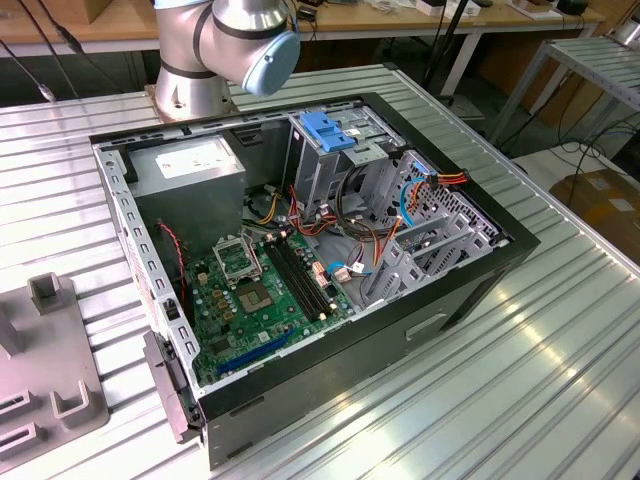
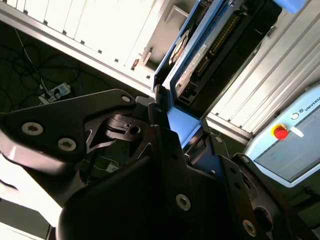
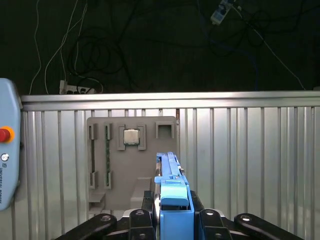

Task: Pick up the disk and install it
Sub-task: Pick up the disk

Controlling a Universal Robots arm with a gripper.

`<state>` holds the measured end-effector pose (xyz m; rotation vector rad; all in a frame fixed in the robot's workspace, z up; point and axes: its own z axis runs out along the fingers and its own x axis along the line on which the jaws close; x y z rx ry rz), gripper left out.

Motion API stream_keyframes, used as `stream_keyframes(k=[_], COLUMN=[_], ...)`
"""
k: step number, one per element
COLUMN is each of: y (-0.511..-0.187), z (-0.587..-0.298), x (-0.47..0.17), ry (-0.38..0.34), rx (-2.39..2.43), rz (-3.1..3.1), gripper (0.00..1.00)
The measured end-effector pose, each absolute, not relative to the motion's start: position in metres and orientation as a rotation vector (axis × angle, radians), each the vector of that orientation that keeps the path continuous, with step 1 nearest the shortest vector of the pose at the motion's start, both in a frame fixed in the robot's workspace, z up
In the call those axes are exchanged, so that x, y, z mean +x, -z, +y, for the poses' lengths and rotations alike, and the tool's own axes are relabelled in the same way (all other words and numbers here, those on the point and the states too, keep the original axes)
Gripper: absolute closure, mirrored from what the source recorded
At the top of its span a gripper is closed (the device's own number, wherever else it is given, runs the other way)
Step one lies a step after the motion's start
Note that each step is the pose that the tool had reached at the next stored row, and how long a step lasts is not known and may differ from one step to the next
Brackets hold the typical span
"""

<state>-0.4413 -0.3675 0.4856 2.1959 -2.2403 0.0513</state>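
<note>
The gripper is clamped on the disk, which is held edge on over the ribbed metal table. In the second wrist view the disk is seen between the fingers, blue along its side and with a white label. Farther off, a grey holder plate with a small chip is laid flat on the table. In the exterior view an open computer case is seen, with a blue-topped cage at its far side.

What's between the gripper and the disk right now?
Nothing. The gripper is shut directly on the disk, with no gap or other object between them, as seen in both wrist views.
</note>
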Motion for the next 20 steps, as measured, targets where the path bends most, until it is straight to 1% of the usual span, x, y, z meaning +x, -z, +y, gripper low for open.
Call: stream_keyframes(k=[20], y=[-0.486], z=[-0.367], x=[-0.407], ry=[-0.051], rx=[2.196], rz=[-2.240], gripper=[0.63])
